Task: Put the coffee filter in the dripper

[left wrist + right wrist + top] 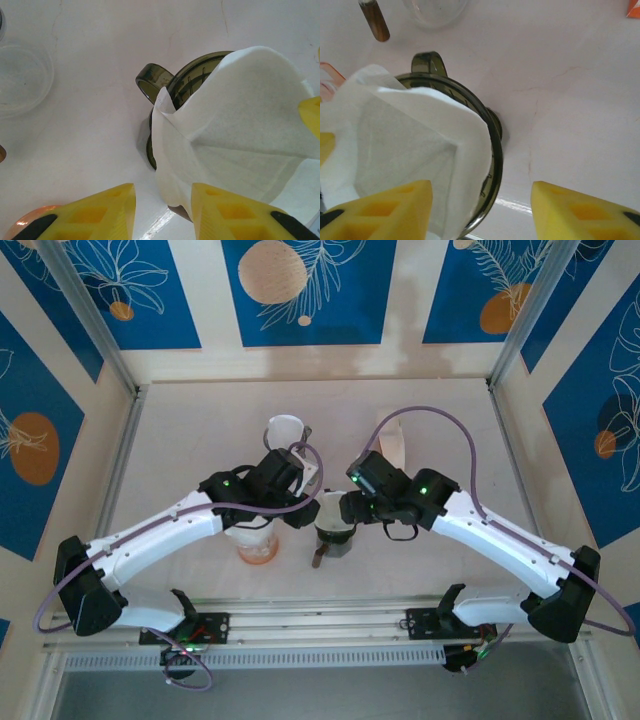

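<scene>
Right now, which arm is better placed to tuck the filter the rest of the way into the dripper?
Probably the left. The coffee filter spills over the dripper's rim right beside the left gripper, while the open right gripper straddles the rim's bare side.

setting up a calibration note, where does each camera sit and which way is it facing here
top external: above and behind the bases, facing down at the table; left arm and right arm meet at the dripper.
left wrist: on the left arm, facing down at the filter; left fingers at the bottom.
right wrist: on the right arm, facing down; right fingers at the bottom.
shared: both wrist views show the filter and the dripper.
</scene>
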`<state>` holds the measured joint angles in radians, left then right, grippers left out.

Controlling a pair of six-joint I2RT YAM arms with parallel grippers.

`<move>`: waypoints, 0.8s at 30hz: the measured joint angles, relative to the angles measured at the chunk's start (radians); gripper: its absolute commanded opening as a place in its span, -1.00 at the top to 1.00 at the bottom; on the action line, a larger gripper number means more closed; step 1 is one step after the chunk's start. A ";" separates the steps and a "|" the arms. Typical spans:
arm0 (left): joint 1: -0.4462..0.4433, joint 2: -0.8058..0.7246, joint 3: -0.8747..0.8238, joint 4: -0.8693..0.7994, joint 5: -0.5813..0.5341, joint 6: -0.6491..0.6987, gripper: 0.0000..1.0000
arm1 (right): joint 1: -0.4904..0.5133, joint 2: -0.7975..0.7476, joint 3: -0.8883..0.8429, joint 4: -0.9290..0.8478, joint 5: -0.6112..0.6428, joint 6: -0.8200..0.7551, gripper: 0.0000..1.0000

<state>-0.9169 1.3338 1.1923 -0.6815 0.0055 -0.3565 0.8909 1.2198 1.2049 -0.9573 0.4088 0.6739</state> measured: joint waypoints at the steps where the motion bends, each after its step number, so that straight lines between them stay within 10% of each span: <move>1: 0.000 0.000 0.000 0.000 0.000 0.000 0.28 | 0.000 0.006 0.005 0.003 -0.001 -0.002 -0.19; 24: 0.000 0.000 -0.006 0.004 0.001 0.000 0.29 | -0.041 0.222 -0.011 0.086 -0.078 -0.029 -0.23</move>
<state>-0.9169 1.3338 1.1866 -0.6773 0.0063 -0.3565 0.8501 1.4418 1.1942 -0.8715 0.3305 0.6453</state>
